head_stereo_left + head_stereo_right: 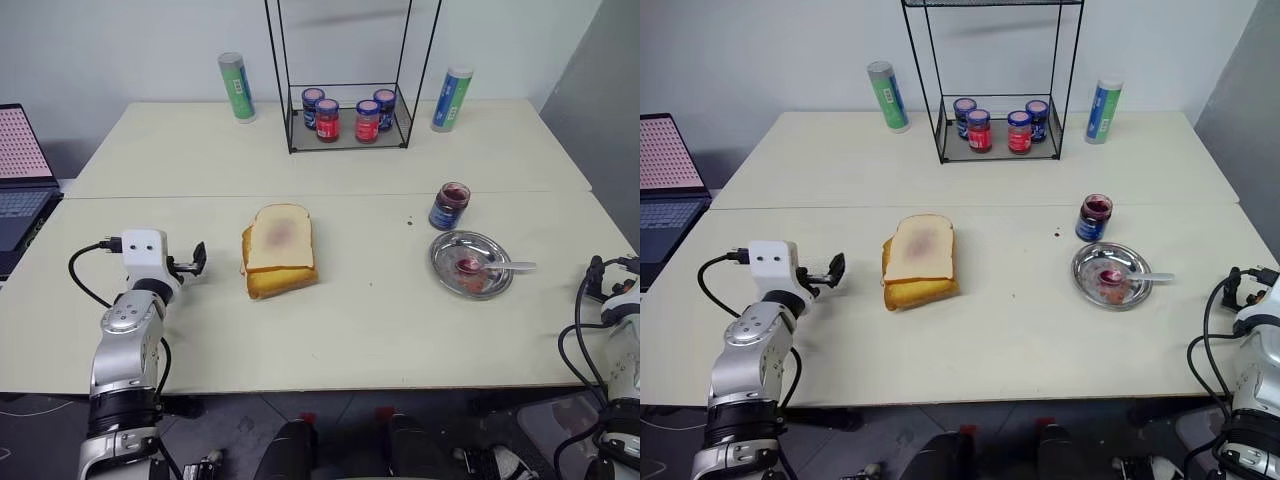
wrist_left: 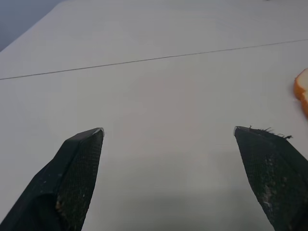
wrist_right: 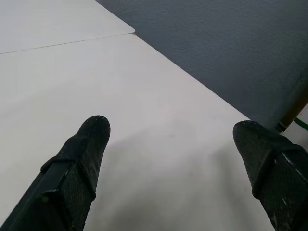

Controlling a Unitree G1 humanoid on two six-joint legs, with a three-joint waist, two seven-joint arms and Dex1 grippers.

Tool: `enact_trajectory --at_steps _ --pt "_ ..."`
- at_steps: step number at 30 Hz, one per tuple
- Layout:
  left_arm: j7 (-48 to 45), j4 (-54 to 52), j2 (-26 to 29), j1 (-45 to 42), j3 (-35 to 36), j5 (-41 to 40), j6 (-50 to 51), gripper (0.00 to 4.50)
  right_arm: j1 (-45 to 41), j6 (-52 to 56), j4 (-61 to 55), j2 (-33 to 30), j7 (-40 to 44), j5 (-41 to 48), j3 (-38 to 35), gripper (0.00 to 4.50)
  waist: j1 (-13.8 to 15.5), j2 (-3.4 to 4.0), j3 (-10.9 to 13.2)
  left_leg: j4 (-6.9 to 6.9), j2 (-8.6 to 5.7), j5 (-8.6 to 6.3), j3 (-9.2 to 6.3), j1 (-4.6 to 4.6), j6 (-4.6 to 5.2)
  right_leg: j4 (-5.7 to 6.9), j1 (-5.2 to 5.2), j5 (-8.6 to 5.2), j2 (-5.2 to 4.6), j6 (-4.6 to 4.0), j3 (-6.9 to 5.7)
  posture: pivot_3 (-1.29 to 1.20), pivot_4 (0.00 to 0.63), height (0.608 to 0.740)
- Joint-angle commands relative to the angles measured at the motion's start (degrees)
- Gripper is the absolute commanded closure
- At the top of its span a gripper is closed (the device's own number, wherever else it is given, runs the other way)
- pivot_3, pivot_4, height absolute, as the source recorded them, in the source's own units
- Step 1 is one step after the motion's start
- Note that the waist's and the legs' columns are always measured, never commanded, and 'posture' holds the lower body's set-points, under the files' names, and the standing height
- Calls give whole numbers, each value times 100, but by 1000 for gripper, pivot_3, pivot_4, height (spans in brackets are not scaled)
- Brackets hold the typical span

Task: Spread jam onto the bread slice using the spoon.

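The bread slice (image 1: 280,237), pale with a purplish stain at its centre, lies on top of a thicker golden stack (image 1: 283,282) in the middle of the table. An open jar of dark jam (image 1: 450,204) stands to the right of it. Just in front of the jar, the spoon (image 1: 497,266) rests in a round metal dish (image 1: 447,250), its bowl smeared red. My left gripper (image 2: 168,130) hovers open and empty over the table to the left of the bread. At the table's right edge my right gripper (image 3: 173,127) is open and empty, to the right of the dish.
A wire rack (image 1: 347,143) with several small lidded jars stands at the back centre. A green canister (image 1: 237,87) and a blue-green one (image 1: 451,99) flank it. A laptop (image 1: 20,170) sits off the table's left side. The table's right edge (image 3: 192,79) borders a grey wall.
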Motion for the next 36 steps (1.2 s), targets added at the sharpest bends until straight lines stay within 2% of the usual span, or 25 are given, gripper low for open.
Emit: enact_trajectory --at_steps 1,24,29,32,36 --pt "-117 -251 126 -47 162 -159 47 0 24 -64 -173 -46 -7 7 -94 34 0 0 0 0 0 0 0 0 0 0 0 0 0 0 0 0 150 740" --pt "-158 -236 342 8 173 -188 24 0 52 -19 -272 -85 25 7 -86 34 0 0 0 0 0 0 0 0 0 0 0 0 0 0 0 0 150 740" --pt "-1245 -739 740 73 206 -913 466 0 112 293 -1008 -354 541 180 48 34 -6 1 0 0 0 0 0 -1 0 1 -1 0 0 0 0 0 150 740" --pt "-2547 -1296 1501 118 -94 -1395 1007 0 -46 1373 -1933 -860 1650 1137 213 34 -26 3 2 -1 4 0 0 -4 0 2 -5 0 3 0 0 0 150 740" --pt "-3377 -1463 2042 -31 -521 -1468 1192 0 -145 2728 -2771 -1328 2466 2315 374 34 -28 14 -6 -5 9 -1 -9 3 2 -8 8 0 9 0 -4 0 150 740"
